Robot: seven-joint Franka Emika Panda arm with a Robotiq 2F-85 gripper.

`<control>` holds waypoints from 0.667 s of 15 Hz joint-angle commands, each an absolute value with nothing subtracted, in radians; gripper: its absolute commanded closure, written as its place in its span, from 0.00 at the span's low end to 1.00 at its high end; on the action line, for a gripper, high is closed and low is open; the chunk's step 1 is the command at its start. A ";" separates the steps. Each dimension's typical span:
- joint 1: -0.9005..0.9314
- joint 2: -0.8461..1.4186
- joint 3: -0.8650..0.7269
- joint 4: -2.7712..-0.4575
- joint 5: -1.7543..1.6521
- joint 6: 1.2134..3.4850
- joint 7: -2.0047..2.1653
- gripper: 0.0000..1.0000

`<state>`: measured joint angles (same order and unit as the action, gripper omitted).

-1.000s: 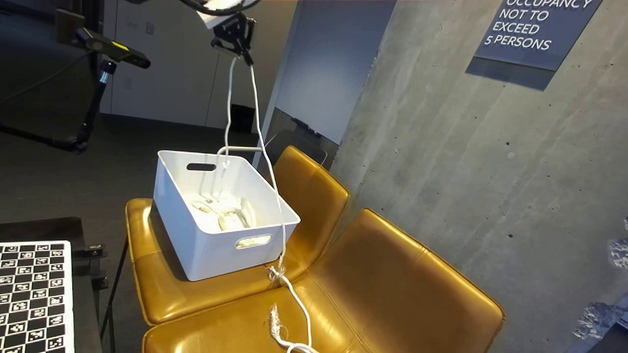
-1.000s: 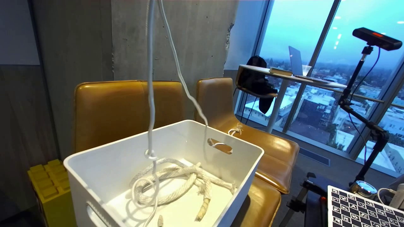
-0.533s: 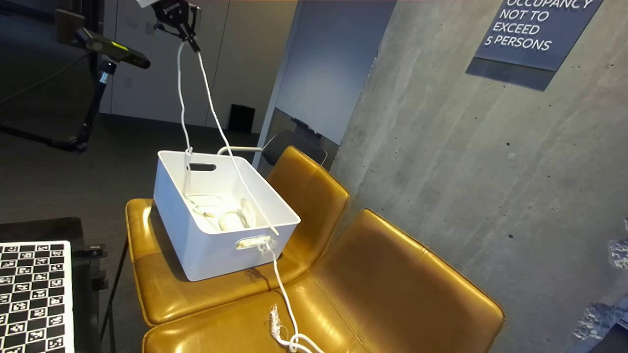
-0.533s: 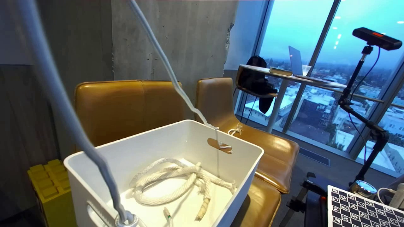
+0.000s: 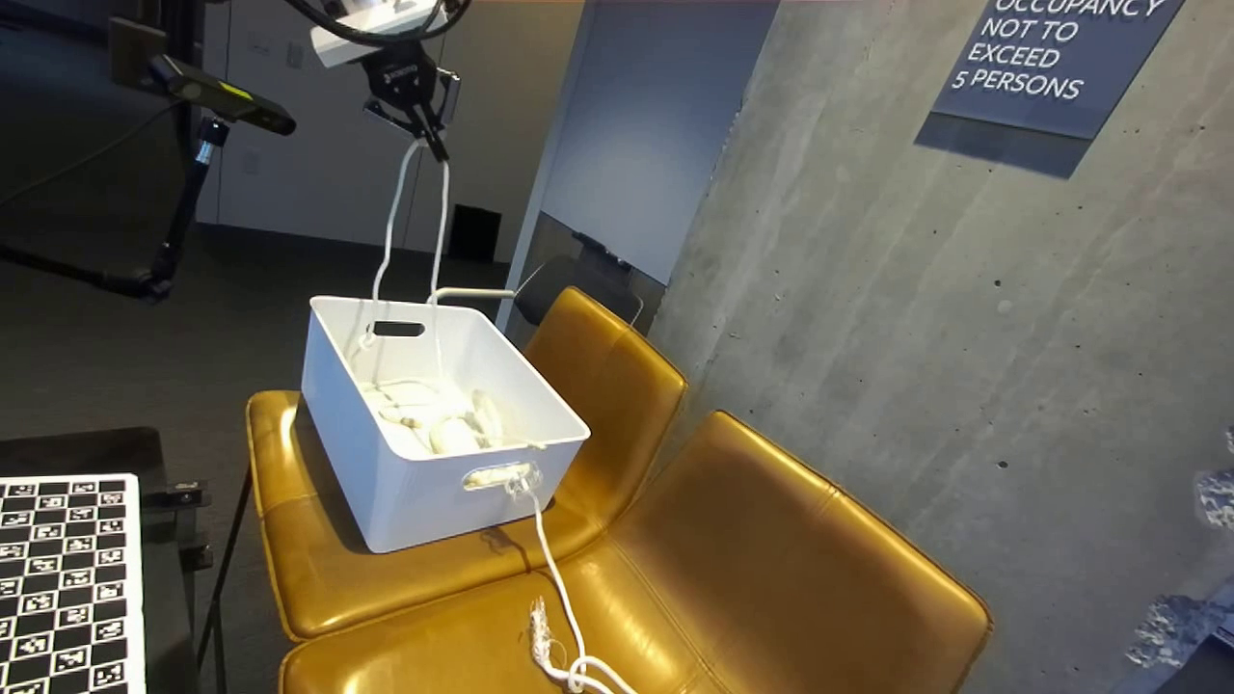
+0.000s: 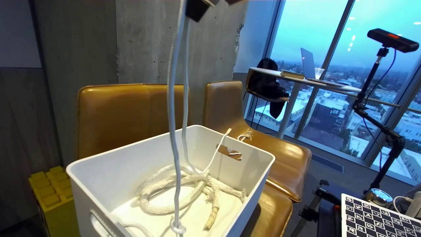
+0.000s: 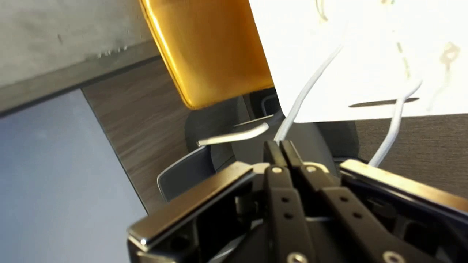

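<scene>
My gripper (image 5: 439,152) hangs high above the far end of a white bin (image 5: 424,506), shut on a thin white rope. Two strands fall from the fingertips, also in the wrist view, where the gripper (image 7: 279,144) has its fingers pressed close together. One rope strand (image 6: 173,108) drops into the bin and carries a small knot (image 6: 178,227). The other strand (image 6: 185,108) reaches the bin floor, and its tan-tipped end (image 6: 227,131) stands up by the rim near a handle hole. A thick coiled rope (image 6: 164,208) lies inside the bin.
The bin stands on a tan chair (image 5: 318,578). Another rope (image 5: 554,569) runs from the neighbouring chair (image 5: 819,549) to the bin's handle hole, ending frayed. A checkered board (image 5: 72,578), a camera on a stand (image 5: 222,92) and a concrete wall (image 5: 916,337) are around.
My gripper swung left and up, then came back right and lower, still holding the rope. The strand that hung outside the bin is now inside, and the frayed rope moved up to the handle hole.
</scene>
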<state>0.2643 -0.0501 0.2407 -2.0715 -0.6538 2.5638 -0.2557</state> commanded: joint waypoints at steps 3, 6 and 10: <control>0.194 -0.134 0.168 -2.197 -0.422 2.555 -0.367 0.99; 0.188 -0.135 0.145 -2.219 -0.323 2.595 -0.434 0.99; 0.180 -0.120 0.136 -2.199 -0.269 2.575 -0.443 0.78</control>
